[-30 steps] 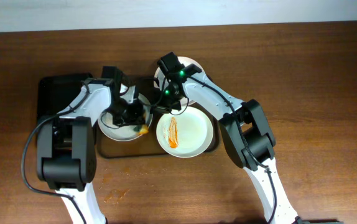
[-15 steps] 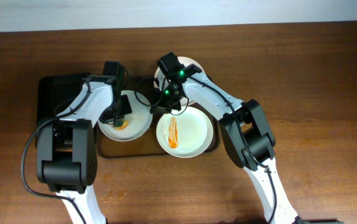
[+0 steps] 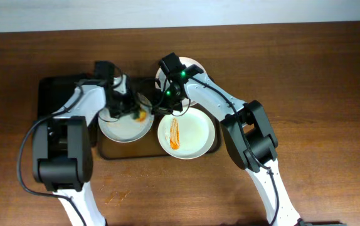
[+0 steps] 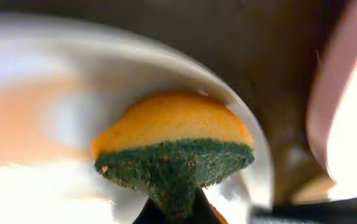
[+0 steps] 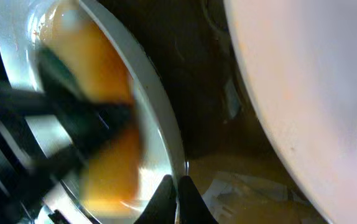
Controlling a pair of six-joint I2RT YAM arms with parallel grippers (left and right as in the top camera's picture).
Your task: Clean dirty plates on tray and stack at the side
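Note:
A white plate lies on the left of the black tray. My left gripper is shut on a yellow and green sponge and presses it on this plate near its right rim. My right gripper is shut on the right rim of the same plate. A second white plate with an orange smear lies on the right of the tray. A third plate shows behind the right arm.
A black rectangular object lies left of the tray. Orange crumbs lie on the brown table in front of the tray. The table's far edge meets a white wall.
My left gripper has swept the sponge back and forth across the left plate, from its right to its left and back to the right rim. The right arm has not moved.

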